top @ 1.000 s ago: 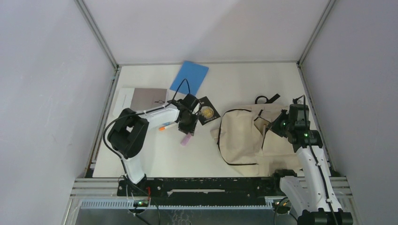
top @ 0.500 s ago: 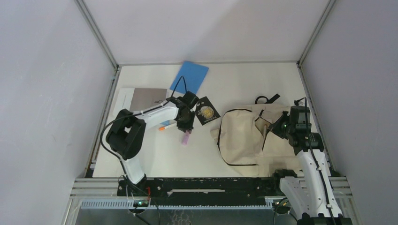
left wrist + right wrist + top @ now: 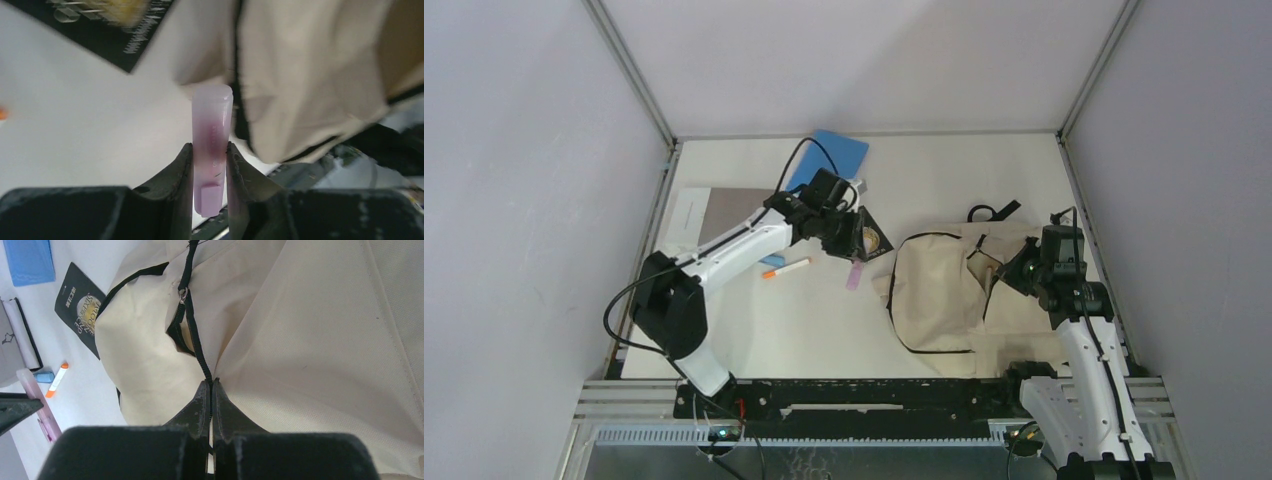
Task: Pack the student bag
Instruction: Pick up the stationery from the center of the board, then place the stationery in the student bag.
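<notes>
Two grips: left jaws pinch a pink tube [image 3: 212, 150]; the student bag [image 3: 939, 290] lies toward the worktop's [image 3: 754, 330] right edge, right jaws pinching its zipper [image 3: 197, 350].

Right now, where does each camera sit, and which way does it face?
Top external: overhead behind the robot, facing down on the table; left arm and right arm show.
Left wrist: on its arm, looks along the left fingers, shut on a pink tube, towards the student bag.
Right wrist: on its arm, looks along the right fingers, pinched on the bag's zipper.
Shared: tube and bag show in all.
</notes>
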Tool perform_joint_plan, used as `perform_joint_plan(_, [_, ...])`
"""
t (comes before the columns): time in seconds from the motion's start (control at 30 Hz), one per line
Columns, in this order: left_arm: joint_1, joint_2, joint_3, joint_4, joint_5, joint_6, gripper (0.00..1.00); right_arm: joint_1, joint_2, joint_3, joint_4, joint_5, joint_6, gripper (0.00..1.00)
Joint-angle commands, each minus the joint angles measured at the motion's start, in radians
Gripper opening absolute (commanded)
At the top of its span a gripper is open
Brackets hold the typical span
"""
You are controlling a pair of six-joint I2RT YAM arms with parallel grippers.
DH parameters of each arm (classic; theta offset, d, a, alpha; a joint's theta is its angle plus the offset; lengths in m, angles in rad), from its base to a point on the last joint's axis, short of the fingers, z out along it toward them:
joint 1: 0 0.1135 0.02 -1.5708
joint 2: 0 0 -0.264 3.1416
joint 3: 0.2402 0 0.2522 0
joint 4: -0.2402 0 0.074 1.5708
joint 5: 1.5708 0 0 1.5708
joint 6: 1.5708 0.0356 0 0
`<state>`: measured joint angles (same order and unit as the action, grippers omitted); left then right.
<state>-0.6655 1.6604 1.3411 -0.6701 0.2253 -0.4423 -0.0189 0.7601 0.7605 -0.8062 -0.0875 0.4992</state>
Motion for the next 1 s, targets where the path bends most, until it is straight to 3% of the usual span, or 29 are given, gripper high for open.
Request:
perform_joint_plan(0.0, [-0.078, 0.027, 0.086, 0.137, 0.225, -0.110, 0.02, 0.005, -0.004, 0.034, 0.054, 0.002, 0.010, 0.00])
perform_joint_plan(0.27, [-0.177, 0.174, 0.149, 0.403, 0.372, -0.385, 0.00, 0.007, 0.002, 0.034, 0.057, -0.005, 0.011, 0.00])
perform_joint_plan(0.7, [-0.269, 0.470, 0.386, 0.541, 0.490, -0.587, 0.00, 0.007, 0.002, 0.034, 0.055, -0.009, 0.006, 0.00])
perform_joint_plan(0.97, [-0.302, 0.591, 0.492, 0.590, 0.488, -0.688, 0.00, 0.008, -0.004, 0.034, 0.048, -0.003, 0.011, 0.00])
